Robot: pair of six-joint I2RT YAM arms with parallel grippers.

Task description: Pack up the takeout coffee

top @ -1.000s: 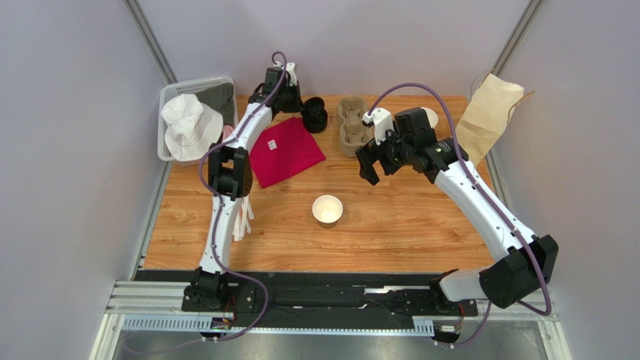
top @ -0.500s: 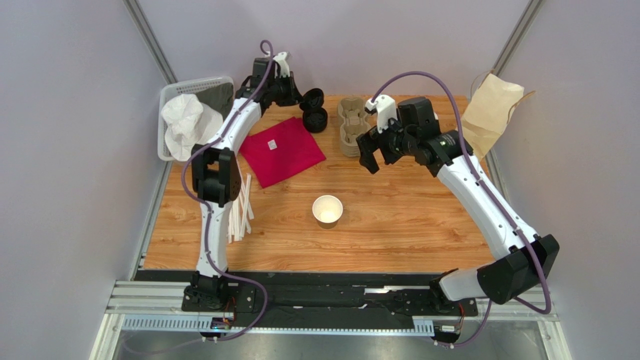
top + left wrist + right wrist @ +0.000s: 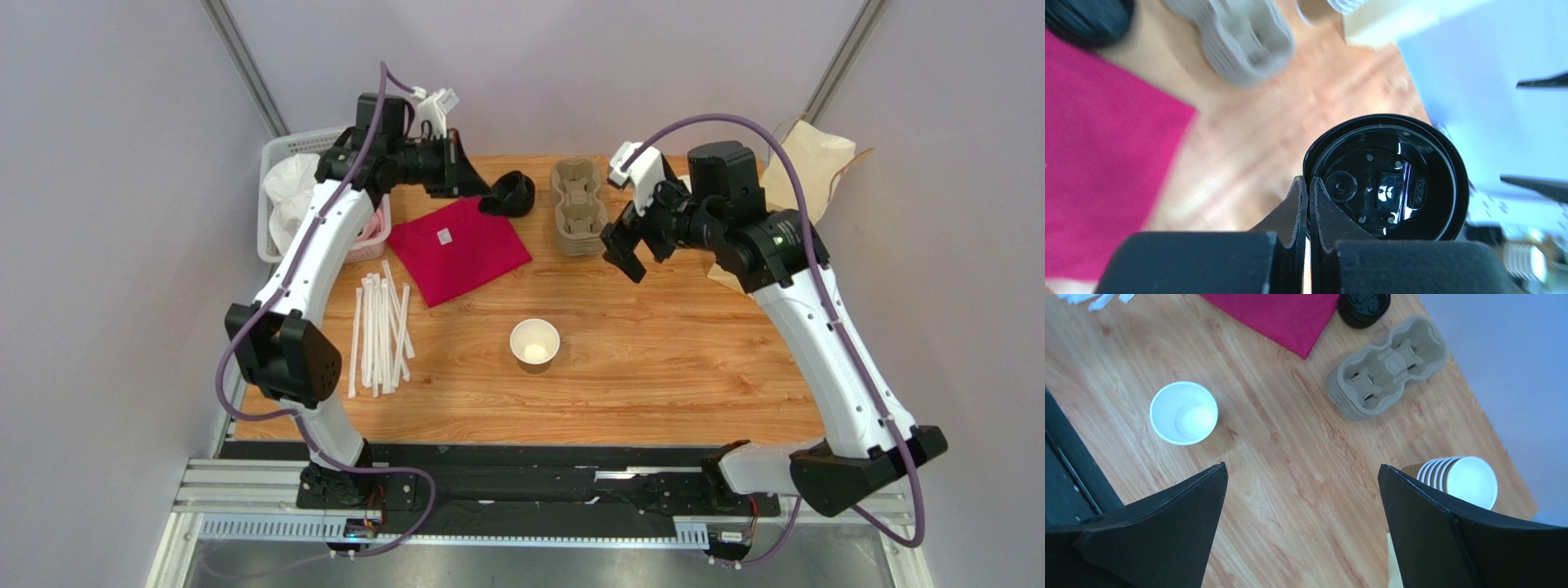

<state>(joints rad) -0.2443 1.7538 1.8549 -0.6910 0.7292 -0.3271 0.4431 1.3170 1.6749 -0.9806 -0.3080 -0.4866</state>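
Cup (image 3: 1184, 413), lidless, is stood on the table (image 3: 1303, 435) below the right gripper (image 3: 1303, 496), whose jaws are spread wide and hold nothing. Farther off, a lid (image 3: 1386, 177) is pinched by its rim in the clenched left gripper (image 3: 1309, 184).

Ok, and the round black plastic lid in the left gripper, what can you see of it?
The round black plastic lid is glossy, with a raised rim around a recessed face that is turned to the wrist camera. The left gripper pinches its rim between shut fingers and holds it off the wooden table. Nothing else touches it.
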